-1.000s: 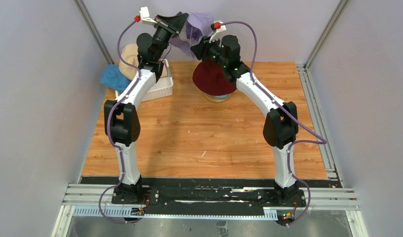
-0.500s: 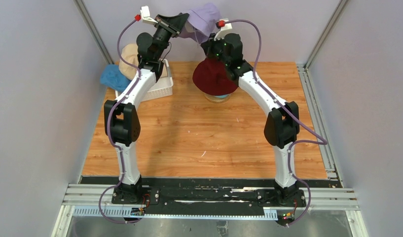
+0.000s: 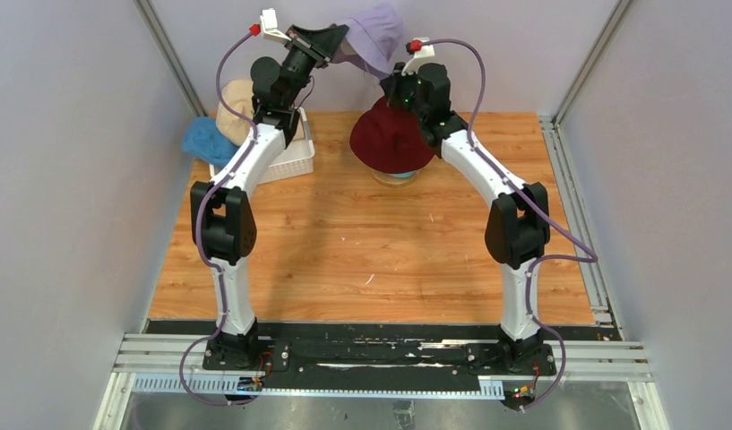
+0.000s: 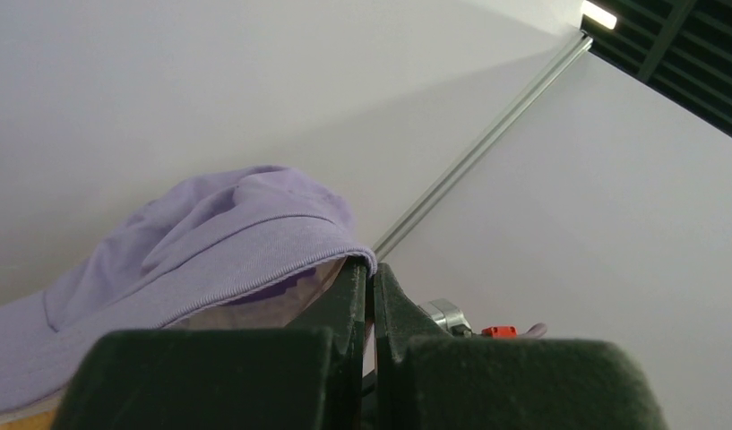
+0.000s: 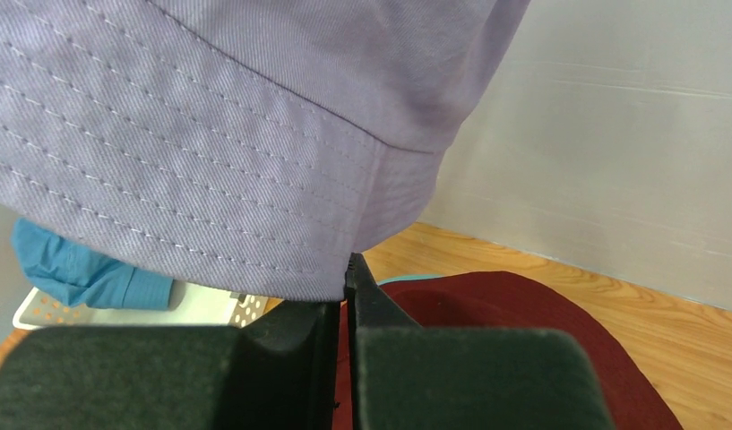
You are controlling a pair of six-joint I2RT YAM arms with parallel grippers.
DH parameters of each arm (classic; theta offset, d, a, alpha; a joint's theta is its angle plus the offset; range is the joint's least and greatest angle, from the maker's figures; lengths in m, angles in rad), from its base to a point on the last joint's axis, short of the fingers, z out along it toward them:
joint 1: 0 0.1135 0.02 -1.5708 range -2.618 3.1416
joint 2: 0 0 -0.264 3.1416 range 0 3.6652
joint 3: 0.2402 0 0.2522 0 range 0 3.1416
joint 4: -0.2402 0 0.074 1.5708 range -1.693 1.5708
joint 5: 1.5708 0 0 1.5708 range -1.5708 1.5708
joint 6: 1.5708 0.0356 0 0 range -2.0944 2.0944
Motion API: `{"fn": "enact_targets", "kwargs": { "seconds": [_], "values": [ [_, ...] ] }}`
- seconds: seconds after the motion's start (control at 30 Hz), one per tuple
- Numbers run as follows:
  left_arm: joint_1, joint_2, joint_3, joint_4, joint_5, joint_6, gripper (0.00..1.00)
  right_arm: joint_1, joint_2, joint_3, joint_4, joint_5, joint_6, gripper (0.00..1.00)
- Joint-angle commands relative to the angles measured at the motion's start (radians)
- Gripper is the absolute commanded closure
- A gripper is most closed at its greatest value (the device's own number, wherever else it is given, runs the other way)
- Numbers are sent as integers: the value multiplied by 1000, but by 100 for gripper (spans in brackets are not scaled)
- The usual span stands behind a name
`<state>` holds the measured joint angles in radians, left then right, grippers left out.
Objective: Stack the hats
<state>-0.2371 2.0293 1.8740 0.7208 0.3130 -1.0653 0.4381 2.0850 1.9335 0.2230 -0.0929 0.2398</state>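
Wooden bench (image 3: pixel 362 242), far edge: left hand (image 4: pixel 371 279) and right hand (image 5: pixel 348 273) gripped the floppy lavender cloth hat (image 3: pixel 376 27), spread above the dark red cloth hat (image 3: pixel 389 141), presumably for stacking.

lavender hat (image 5: pixel 210 134): soft woven cloth, matt, fine ribs, rows of little stitches
dark red hat (image 3: pixel 391 143): soft cloth, matt
blue hat (image 3: pixel 203 141): soft cloth, crumpled, matt
table (image 3: pixel 344 251): wood look, smooth, a little shiny
basket (image 3: pixel 295 158): white plastic, full of small holes
right gripper (image 5: pixel 347 273): black, matt, a bit grainy
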Motion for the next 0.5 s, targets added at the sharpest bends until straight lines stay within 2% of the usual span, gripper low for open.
{"fn": "enact_targets", "kwargs": {
  "seconds": [0.0, 0.47],
  "values": [
    [1, 5, 32, 48, 22, 11, 100, -26, -52, -5, 28, 53, -24, 96],
    [-48, 54, 48, 71, 84, 1, 100, -93, -138, -95, 65, 93, -42, 95]
  ]
}}
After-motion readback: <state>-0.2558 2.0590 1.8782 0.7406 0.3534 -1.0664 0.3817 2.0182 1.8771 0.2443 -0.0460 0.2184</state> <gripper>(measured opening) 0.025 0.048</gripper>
